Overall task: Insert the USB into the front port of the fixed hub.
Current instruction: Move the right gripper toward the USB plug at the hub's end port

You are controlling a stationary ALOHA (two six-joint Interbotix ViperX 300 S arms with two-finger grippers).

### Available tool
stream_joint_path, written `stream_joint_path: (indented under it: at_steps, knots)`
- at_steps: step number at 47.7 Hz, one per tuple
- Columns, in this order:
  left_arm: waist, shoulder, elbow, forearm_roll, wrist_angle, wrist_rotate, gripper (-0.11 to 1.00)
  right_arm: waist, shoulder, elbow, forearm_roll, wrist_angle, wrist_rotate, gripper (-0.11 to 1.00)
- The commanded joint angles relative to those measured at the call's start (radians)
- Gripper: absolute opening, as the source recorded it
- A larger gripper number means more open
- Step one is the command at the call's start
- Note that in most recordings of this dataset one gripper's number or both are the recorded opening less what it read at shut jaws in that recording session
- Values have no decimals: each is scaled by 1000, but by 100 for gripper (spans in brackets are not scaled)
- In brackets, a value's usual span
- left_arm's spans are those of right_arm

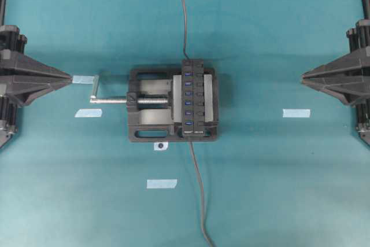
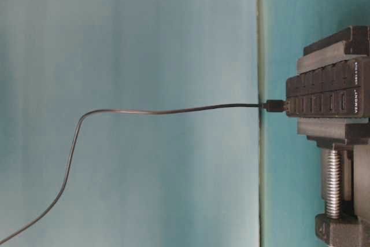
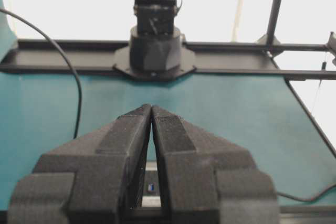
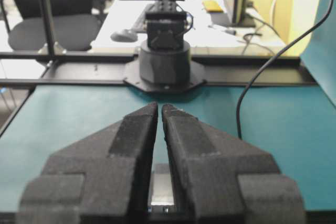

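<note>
Both arms parked at the edges of the teal table (image 1: 277, 189); long narrow black hub with blue ports (image 1: 191, 98) clamped in the black vise with silver screw (image 1: 147, 101).

Left hand (image 1: 70, 78) left of the vise, fingers together, holding nothing. Right hand (image 1: 303, 77) right of the vise, fingers nearly together with a thin gap, holding nothing. Hub stands along the vise's right jaw. Dark grey cable (image 1: 198, 189) meets the hub's near end; a small black USB plug (image 2: 273, 106) sits at the hub's far end face in the table-level view. A second dark cable (image 1: 182, 10) leaves the far end.
</note>
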Motion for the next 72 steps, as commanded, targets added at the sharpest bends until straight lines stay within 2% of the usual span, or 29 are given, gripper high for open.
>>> stream_joint_path:
  at_steps: [1, 4, 7, 11, 14, 30, 42, 60, 72]
  knots:
    - [-2, -11, 2, 12, -12, -17, 13, -9, -2, 9, 9, -12, 0, 16]
    - [-2, -21, 3, 11, -11, -28, 7, -9, -12, 18, 31, -12, 14, 15]
    - [-2, -32, 2, 11, -8, -29, 0, -9, -26, 28, 52, -8, 46, 7]
    - [-2, -41, 3, 12, -5, -29, 0, -11, -46, 28, 57, -5, 95, -1]
    - [-2, -48, 6, 12, 3, -29, 0, -14, -58, 25, 55, 3, 112, -2]
    - [3, -54, -35, 12, 101, -28, 0, -35, -54, -23, 64, 166, 120, -3]
    - [8, -49, -69, 12, 247, -40, 0, -112, -5, -104, 63, 374, 118, -3]
    - [6, -9, -77, 12, 253, -38, 0, -129, 155, -179, 57, 430, 114, -3]
    - [8, 12, -81, 11, 255, -38, 0, -132, 282, -261, 21, 472, 110, -3]
